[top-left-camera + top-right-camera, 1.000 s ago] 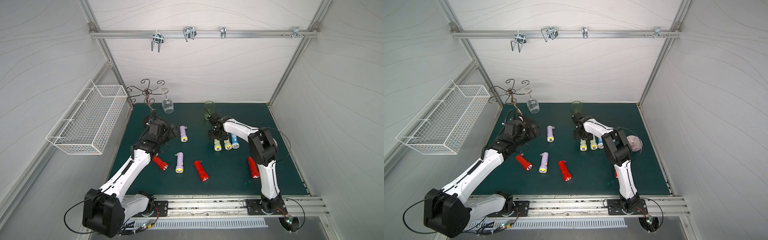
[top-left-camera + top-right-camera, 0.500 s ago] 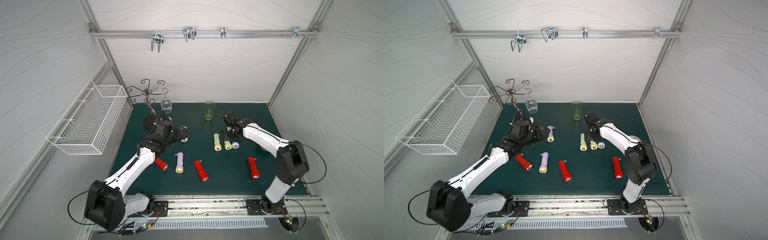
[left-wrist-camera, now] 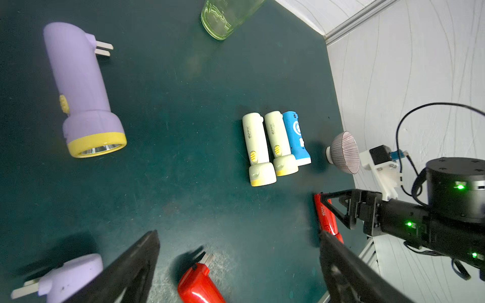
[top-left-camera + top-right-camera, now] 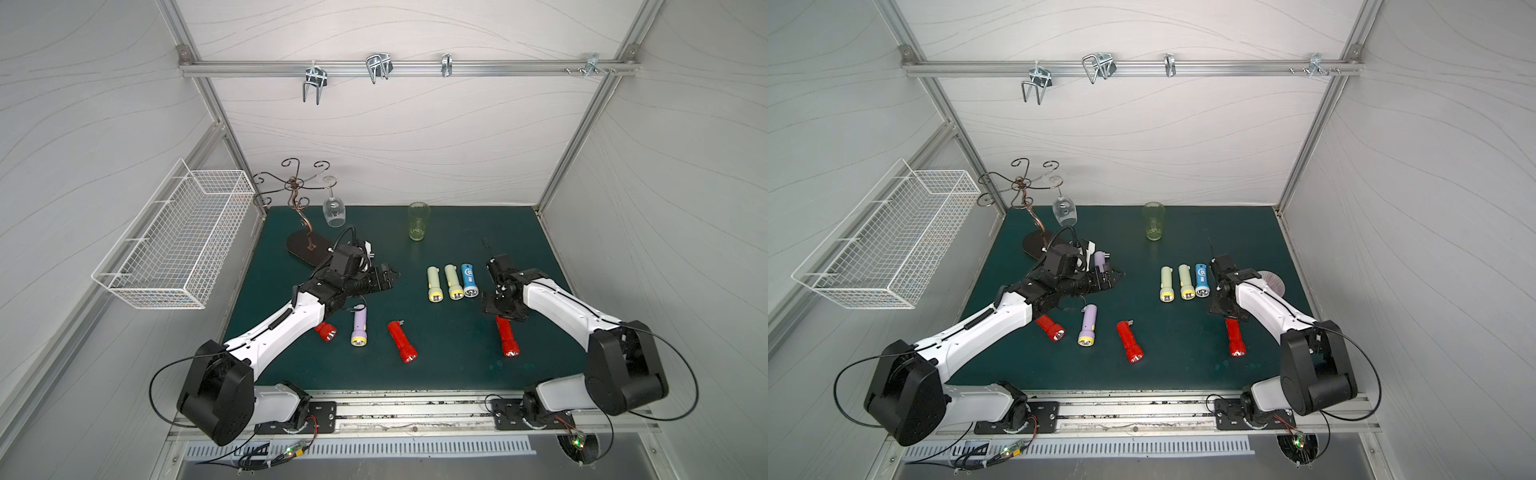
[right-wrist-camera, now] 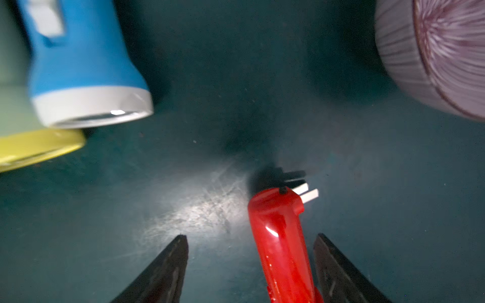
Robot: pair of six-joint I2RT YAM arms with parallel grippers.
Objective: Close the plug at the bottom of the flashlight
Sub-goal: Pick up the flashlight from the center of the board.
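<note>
A red flashlight (image 4: 507, 336) lies on the green mat at the right, with its plug prongs (image 5: 305, 192) sticking out sideways at the rear end. My right gripper (image 5: 250, 237) is open and straddles its body, which lies nearer one finger without being clamped; in a top view the gripper (image 4: 500, 309) hovers over the flashlight's rear end. My left gripper (image 3: 238, 234) is open and holds nothing, out over the mat's middle (image 4: 390, 276). Prongs also stick out on a purple flashlight (image 3: 81, 89) and another red flashlight (image 3: 199, 283).
Two pale yellow flashlights and a blue flashlight (image 4: 469, 280) lie in a row beside the right gripper. A striped bowl (image 4: 1271, 280) sits just beyond it. A green glass (image 4: 417, 221), a wine-glass rack (image 4: 299, 216) and a wire basket (image 4: 174, 237) stand at the back and left.
My right arm swung from the left of the flashlight row to its right and came down over the red flashlight, jaws narrowing slightly. My left gripper reached further toward the middle.
</note>
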